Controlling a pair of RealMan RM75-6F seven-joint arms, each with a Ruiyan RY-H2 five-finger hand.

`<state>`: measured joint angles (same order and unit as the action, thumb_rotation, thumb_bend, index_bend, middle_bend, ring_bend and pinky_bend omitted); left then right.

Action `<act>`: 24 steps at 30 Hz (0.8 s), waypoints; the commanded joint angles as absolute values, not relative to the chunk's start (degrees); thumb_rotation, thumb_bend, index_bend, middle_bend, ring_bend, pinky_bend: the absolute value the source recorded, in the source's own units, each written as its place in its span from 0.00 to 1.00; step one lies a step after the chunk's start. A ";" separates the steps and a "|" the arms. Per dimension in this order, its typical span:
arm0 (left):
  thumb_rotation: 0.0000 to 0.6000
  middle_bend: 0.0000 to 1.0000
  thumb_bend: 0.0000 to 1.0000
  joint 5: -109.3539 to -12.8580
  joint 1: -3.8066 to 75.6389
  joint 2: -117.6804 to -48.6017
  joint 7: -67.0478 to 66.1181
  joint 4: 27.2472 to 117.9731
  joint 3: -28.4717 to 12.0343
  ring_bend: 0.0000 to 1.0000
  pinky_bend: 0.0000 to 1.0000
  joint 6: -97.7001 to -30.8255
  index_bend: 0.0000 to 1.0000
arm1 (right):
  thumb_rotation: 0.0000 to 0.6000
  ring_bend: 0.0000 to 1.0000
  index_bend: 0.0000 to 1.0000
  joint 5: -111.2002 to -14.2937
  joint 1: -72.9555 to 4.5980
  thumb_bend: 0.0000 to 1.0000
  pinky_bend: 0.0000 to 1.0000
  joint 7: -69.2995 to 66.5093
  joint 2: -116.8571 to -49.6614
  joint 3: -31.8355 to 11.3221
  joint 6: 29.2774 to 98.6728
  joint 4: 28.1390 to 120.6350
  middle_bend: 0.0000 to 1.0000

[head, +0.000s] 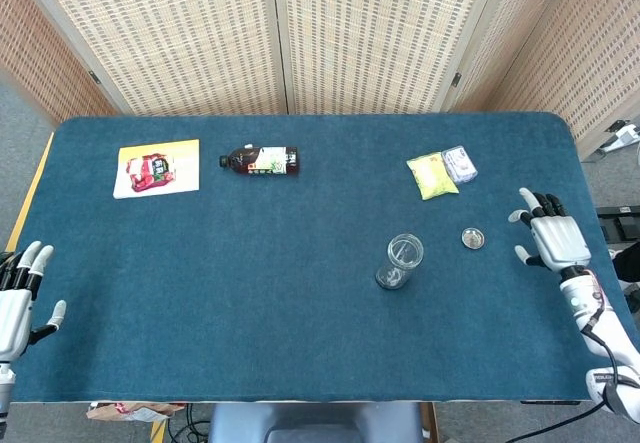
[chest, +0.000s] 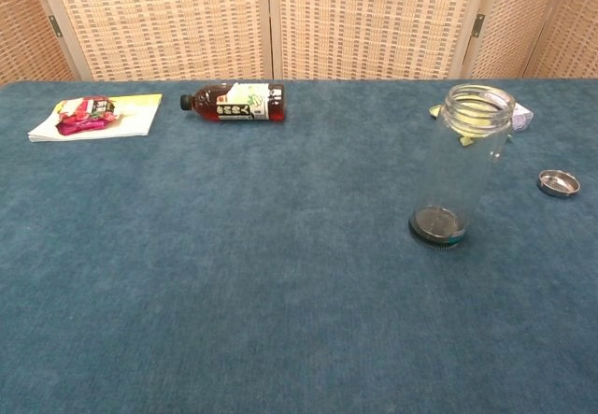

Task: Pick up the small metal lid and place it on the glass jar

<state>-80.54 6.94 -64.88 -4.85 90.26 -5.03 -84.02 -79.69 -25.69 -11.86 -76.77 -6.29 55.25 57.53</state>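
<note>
The head view looks almost straight down from high above, taking in the whole blue table, the woven screen behind it and both table ends. The chest view sits low at the near edge, facing the screen across the cloth, much closer. Both views share the glass jar, small metal lid and lying bottle.
</note>
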 commanded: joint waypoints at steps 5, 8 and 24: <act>1.00 0.00 0.35 -80.82 6.85 -64.71 -4.59 90.47 -4.92 0.00 0.08 -84.06 0.00 | 1.00 0.00 0.35 -79.68 -26.30 0.33 0.00 -11.53 -80.26 -6.38 56.13 53.75 0.00; 1.00 0.00 0.35 -80.83 6.75 -64.59 -4.38 90.54 -4.96 0.00 0.08 -84.20 0.00 | 1.00 0.00 0.35 -79.81 -26.42 0.33 0.00 -11.50 -82.04 -6.20 56.40 51.73 0.00; 1.00 0.00 0.35 -81.93 6.10 -63.46 -1.92 90.95 -4.82 0.00 0.08 -85.20 0.00 | 1.00 0.00 0.35 -79.81 -27.95 0.33 0.00 -11.51 -89.17 -5.73 54.78 43.84 0.00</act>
<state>-81.93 6.11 -63.46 -1.91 90.95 -4.83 -85.20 -79.79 -27.72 -11.53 -88.89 -5.74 55.02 44.14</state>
